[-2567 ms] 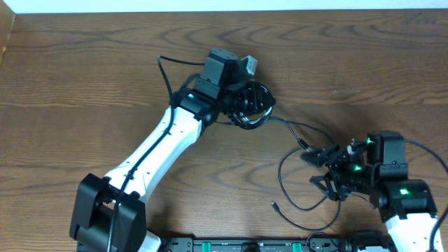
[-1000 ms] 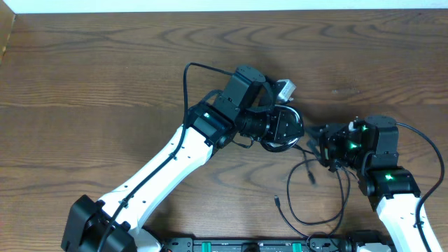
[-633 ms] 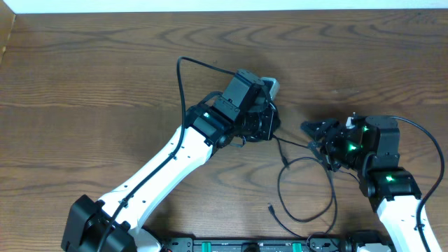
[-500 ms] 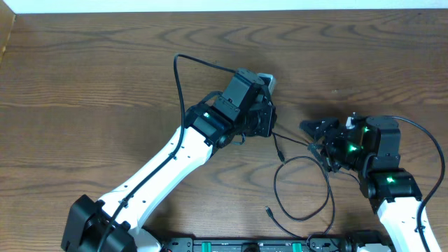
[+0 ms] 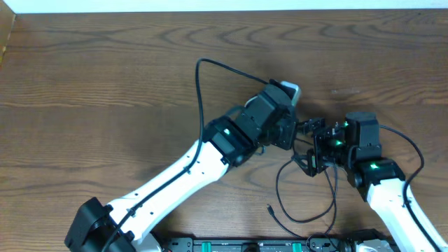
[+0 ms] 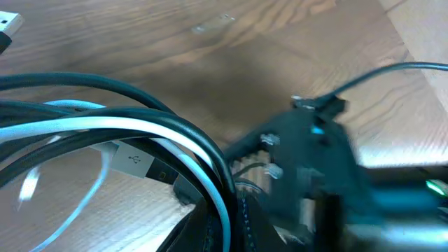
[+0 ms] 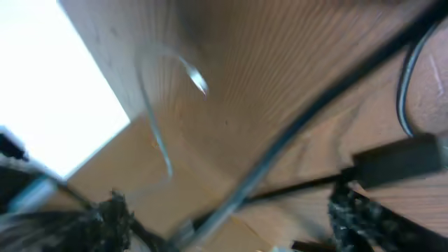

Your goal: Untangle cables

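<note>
The cables, black and white, are bunched in my left claw, which is pressed together on them. 1 black cable hangs off in a loop onto the table, just beside my right claw, whose fingers are spread with a strand between them.

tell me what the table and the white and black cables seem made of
Table: wood or wood-look laminate, brown with a low sheen; grain lines run across it.
White cable: smooth, glossy plastic or rubber jacket, judging by its highlights and soft curve.
Black cable: likely a similar jacket, slightly shiny; blur leaves it open.
</note>
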Robot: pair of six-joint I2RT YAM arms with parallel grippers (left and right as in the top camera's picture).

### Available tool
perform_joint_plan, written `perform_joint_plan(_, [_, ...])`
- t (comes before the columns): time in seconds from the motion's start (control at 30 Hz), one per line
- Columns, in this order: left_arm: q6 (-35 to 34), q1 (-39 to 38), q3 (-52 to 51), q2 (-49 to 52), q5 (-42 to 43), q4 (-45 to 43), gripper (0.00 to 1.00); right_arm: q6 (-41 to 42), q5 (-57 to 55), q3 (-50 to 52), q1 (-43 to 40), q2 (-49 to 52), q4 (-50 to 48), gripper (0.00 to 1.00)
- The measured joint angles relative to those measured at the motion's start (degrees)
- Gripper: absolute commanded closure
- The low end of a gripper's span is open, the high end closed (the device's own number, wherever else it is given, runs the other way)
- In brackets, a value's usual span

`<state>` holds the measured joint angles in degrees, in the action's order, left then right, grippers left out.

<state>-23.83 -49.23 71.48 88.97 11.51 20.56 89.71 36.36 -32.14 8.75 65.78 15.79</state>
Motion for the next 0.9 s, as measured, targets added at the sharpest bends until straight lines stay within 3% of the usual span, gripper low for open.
perform_joint_plan(0.27, [-0.20,-2.84,0.00,-0.70,-1.66,0.68,0.92,2.19,0.26,0.00,0.00,4.61,-0.33,0.98])
perform_joint_plan(0.53, [-0.35,-2.80,0.00,-3.52,-3.23,6.12,0.92,-3.61,-2.56,0.00,0.00,4.68,-0.90,0.99])
perform_joint_plan(0.9, [-0.07,-2.40,0.00,-4.00,6.05,8.50,0.92,-7.74,-2.36,0.02,0.00,4.70,-14.58,0.99])
